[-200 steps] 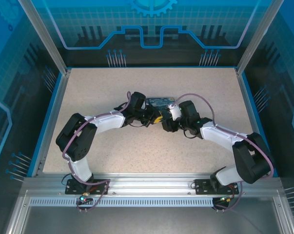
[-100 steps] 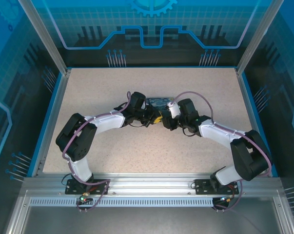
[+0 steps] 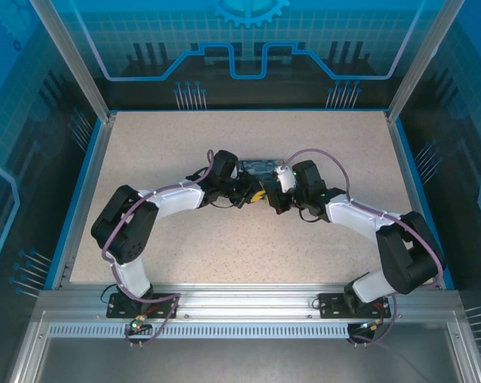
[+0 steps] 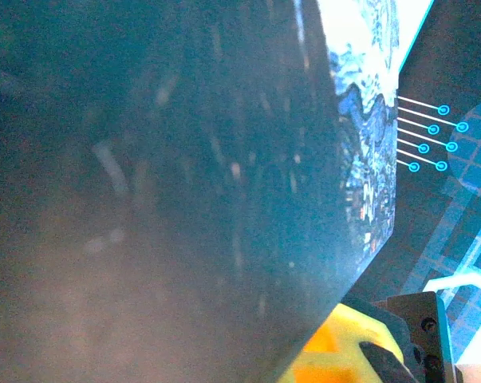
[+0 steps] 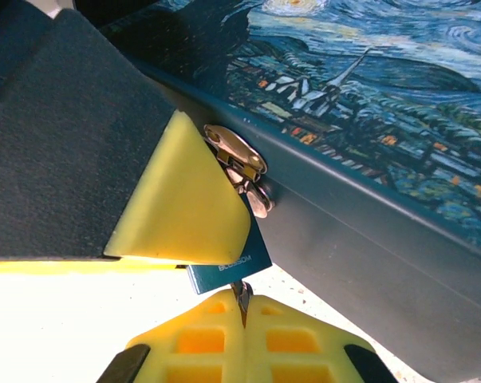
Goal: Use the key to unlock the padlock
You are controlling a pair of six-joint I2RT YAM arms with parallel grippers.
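Note:
A small blue padlock [image 5: 234, 268] marked BLOSSOM hangs from the metal clasp [image 5: 238, 157] on the front of the dark-blue night-sky box [image 5: 368, 96]. The thin dark key [image 5: 242, 294] is pinched in my right gripper [image 5: 244, 309], which is shut, and its tip meets the padlock's underside. One yellow finger [image 5: 180, 199] of my left gripper covers the padlock's upper part and grips it. From above, both grippers [image 3: 254, 194] [image 3: 267, 196] meet at the box's [image 3: 260, 167] near side. In the left wrist view the box wall [image 4: 184, 175] looms close above a yellow finger [image 4: 340, 345].
The box sits mid-table on the speckled beige tabletop [image 3: 184, 144], which has blue rims and glass walls around it. Both forearms angle inward toward the box. A purple cable [image 3: 320, 159] arcs over the right wrist.
My right gripper's jaws have closed onto the key. The right arm has edged slightly left toward the box. The left arm has held still.

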